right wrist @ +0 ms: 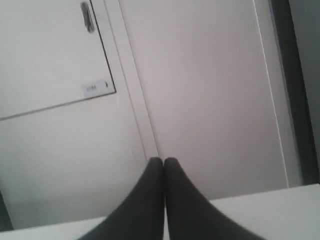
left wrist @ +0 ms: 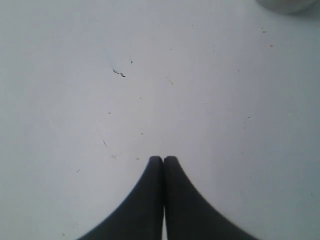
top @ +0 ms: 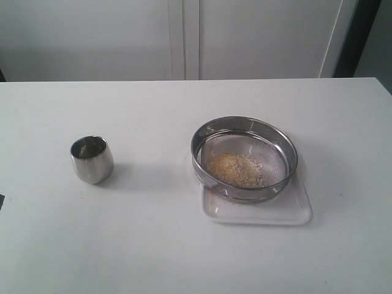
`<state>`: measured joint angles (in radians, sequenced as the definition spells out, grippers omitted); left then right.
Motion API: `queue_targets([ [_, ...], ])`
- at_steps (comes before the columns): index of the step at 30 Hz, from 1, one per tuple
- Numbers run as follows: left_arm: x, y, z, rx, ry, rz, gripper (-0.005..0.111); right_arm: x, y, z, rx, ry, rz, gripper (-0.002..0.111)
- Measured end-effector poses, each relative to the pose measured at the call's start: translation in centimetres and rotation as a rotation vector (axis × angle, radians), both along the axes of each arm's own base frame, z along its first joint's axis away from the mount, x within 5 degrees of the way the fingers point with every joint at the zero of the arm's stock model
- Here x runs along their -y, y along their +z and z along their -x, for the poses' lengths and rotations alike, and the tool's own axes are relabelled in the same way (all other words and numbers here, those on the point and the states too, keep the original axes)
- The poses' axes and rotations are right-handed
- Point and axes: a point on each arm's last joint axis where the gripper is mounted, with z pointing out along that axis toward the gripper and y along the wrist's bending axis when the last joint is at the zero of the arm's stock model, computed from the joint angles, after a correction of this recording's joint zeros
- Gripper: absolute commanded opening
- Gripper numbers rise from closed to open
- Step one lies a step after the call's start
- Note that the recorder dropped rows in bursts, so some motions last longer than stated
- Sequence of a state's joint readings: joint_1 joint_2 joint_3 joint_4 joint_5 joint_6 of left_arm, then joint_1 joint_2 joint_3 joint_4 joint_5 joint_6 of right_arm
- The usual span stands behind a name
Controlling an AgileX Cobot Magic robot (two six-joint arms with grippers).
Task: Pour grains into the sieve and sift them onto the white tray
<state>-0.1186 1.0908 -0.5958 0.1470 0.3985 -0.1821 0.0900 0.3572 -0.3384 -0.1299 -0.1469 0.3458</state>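
The round steel sieve (top: pixel 244 157) rests on the white tray (top: pixel 294 211) right of the table's middle. A pile of yellow and pale grains (top: pixel 236 169) lies on its mesh. A small rounded steel cup (top: pixel 92 159) stands upright to the left, apart from the sieve. Of the arms, only the dark tip of my left gripper shows at the left edge of the exterior view. My left gripper (left wrist: pixel 163 159) is shut with nothing in it, above bare white tabletop, with a grey object's edge (left wrist: pixel 285 5) at the frame's border. My right gripper (right wrist: pixel 163 160) is shut and empty, facing the cabinet beyond the table's edge.
White cabinet doors (top: pixel 184 37) stand behind the table's far edge. The right wrist view shows a cabinet door with a dark handle (right wrist: pixel 87 16) and a small label (right wrist: pixel 95 88). Tiny specks and a dark mark (left wrist: pixel 119 73) dot the tabletop.
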Motion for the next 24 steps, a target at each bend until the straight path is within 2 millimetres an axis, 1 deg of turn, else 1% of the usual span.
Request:
queue_targets([
  [3, 0.0, 0.0, 0.0, 0.0, 0.0, 0.0, 0.0, -0.1, 0.5, -2.1, -0.149, -0.022, 0.078, 0.0],
  [7, 0.0, 0.0, 0.0, 0.0, 0.0, 0.0, 0.0, 0.1, 0.8, -5.0, -0.379, -0.06, 0.247, 0.0],
  [12, 0.0, 0.0, 0.0, 0.0, 0.0, 0.0, 0.0, 0.1, 0.4, -7.5, -0.586, -0.06, 0.36, 0.0],
  [18, 0.0, 0.0, 0.0, 0.0, 0.0, 0.0, 0.0, -0.6, -0.5, -10.4, -0.793, 0.029, 0.42, 0.0],
  [24, 0.0, 0.0, 0.0, 0.0, 0.0, 0.0, 0.0, -1.6, -1.3, -12.8, -0.945, 0.153, 0.411, 0.0],
])
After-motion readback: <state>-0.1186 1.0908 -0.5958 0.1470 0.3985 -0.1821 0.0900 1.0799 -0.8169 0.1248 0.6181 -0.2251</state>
